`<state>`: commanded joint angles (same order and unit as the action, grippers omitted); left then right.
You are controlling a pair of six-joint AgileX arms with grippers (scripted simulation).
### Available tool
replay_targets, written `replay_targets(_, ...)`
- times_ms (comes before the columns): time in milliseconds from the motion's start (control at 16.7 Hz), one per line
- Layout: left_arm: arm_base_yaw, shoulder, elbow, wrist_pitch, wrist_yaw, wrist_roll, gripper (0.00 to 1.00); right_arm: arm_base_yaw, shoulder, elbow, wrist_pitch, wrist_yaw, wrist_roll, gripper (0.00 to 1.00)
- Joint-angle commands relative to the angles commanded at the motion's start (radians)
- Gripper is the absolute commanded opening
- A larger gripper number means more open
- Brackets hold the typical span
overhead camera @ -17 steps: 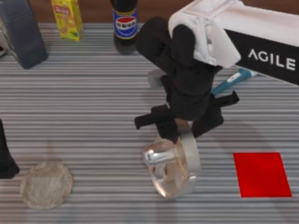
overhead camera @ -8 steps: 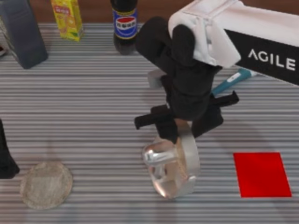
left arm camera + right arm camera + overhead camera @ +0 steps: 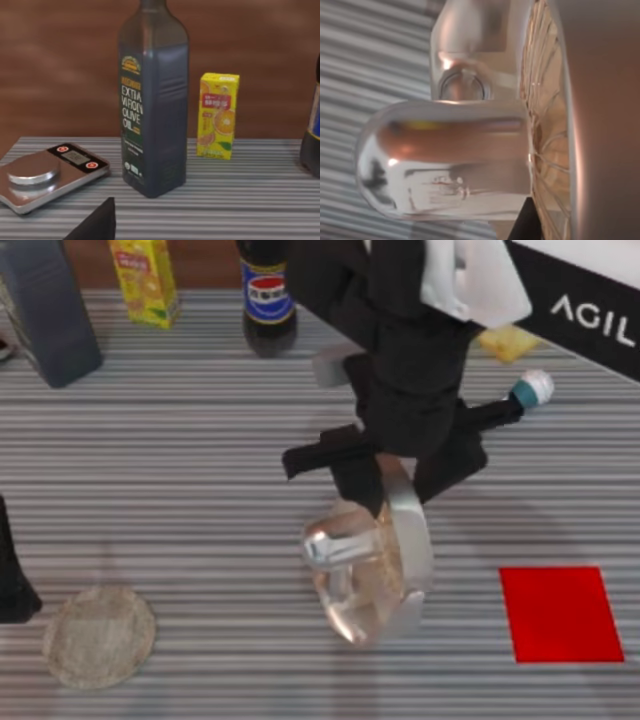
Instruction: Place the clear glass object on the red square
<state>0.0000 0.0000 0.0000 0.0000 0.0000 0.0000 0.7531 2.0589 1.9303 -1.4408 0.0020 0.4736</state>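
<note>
The clear glass object, a round transparent disc with a silvery rim and a stubby knob, hangs tilted on edge above the table's middle. My right gripper is shut on its rim from above. In the right wrist view the knob and the rim fill the picture. The red square lies flat on the table to the right of the glass, apart from it and bare. My left gripper is parked at the table's left edge, open, with one finger showing.
A dark olive oil bottle, a yellow juice carton and a cola bottle stand along the back. A speckled beige disc lies front left. A teal-tipped tool lies behind the right arm. A kitchen scale sits far left.
My right arm has risen and shifted toward the back with the glass object in its grip. The glass now looks larger and hangs higher off the table. The left arm has not moved.
</note>
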Motion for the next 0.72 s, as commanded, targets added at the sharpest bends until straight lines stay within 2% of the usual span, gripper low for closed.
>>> replay_targets(420, 0.0, 0.0, 0.0, 0.0, 0.0, 0.0, 1.0, -0.012, -0.011, -0.011, -0.005, 0.0, 0.035, 0.0)
replay_targets(540, 0.0, 0.0, 0.0, 0.0, 0.0, 0.0, 1.0, -0.03, -0.032, -0.04, -0.007, -0.001, 0.11, 0.0)
replay_targets(720, 0.0, 0.0, 0.0, 0.0, 0.0, 0.0, 1.0, -0.073, -0.089, -0.108, -0.005, -0.001, 0.302, 0.0)
